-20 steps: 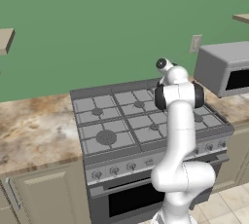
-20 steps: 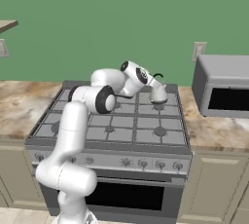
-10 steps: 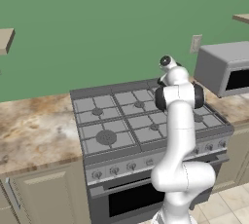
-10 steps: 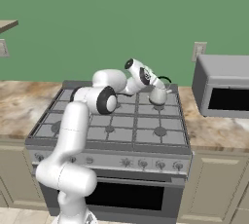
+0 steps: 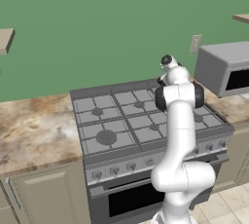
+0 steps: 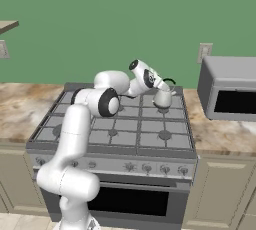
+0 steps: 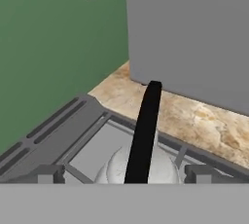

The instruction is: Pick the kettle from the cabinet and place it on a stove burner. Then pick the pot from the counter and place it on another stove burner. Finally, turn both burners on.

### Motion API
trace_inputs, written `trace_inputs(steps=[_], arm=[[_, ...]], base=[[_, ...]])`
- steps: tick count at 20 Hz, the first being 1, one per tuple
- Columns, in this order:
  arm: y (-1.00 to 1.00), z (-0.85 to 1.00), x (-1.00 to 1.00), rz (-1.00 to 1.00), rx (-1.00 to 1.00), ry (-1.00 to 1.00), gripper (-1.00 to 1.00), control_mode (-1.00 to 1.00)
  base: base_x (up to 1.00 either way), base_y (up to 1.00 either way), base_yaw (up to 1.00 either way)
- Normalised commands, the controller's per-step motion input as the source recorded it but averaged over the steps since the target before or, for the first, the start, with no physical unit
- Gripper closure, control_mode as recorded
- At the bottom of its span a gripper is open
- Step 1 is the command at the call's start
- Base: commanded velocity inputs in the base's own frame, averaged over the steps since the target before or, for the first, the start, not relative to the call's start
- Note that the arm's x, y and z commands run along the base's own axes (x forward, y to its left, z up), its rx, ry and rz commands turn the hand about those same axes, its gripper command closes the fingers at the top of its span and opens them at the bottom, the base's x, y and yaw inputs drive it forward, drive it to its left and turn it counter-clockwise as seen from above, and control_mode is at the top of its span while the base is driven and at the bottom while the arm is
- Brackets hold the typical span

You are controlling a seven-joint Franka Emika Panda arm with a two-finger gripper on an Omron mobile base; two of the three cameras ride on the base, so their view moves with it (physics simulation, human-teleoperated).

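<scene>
On the back right burner grate (image 6: 161,103) sits the kettle (image 6: 162,97), my tool (image 7: 124,177) spread open astride its handle, so I'd lift straight up before swinging away.

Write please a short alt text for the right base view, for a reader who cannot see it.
A white robot arm reaches over a grey six-burner range, its open gripper at a small white kettle standing on the back right burner. Marbled counter lies on both sides, with a grey microwave at the right.
</scene>
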Motion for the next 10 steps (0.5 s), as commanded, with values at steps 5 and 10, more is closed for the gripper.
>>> trace_inputs(steps=[5,10], arm=[[0.0,-0.32,-0.37,0.0,0.0,0.0,-1.0,-1.0],[0.05,-0.13,-0.23,0.0,0.0,0.0,-1.0,-1.0]], base=[[0.0,0.0,0.0],[0.0,0.0,0.0]])
